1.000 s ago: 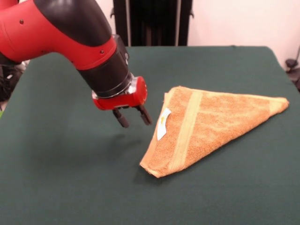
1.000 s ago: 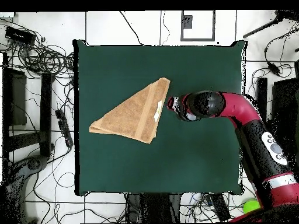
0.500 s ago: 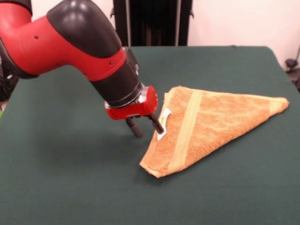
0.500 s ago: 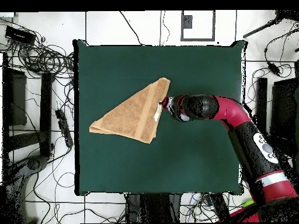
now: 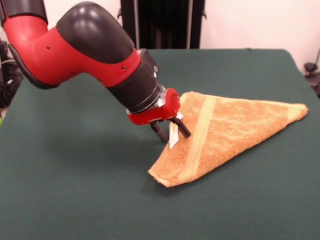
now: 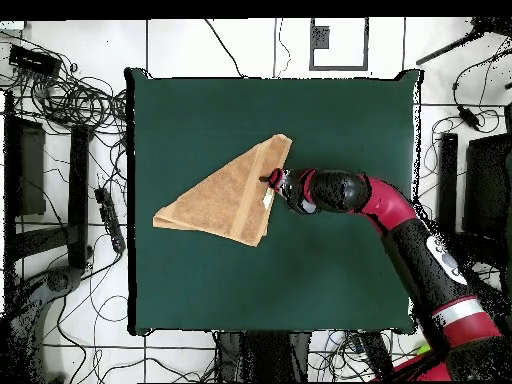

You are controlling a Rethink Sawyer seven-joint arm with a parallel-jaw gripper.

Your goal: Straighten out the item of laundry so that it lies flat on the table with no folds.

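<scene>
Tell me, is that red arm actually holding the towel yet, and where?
Not clearly. The tool straddles the towel's edge by the white label, its prongs apart; whether it grips cannot be told.

I was working in a robotics lab: the green-felted desk (image 6: 340,280) stood on a white tiled floor (image 6: 70,330) strewn with tangled black cables (image 6: 75,95) and equipment stands (image 6: 25,190).

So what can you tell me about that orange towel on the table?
The towel is orange-tan terry, folded into a triangle, so it is not spread flat. A smoother woven band crosses it, and a small white label sits at the folded edge. It lies on the green table, roughly mid-table in the overhead view. The tool is open, its fingers at that edge beside the label, one over the cloth.
</scene>
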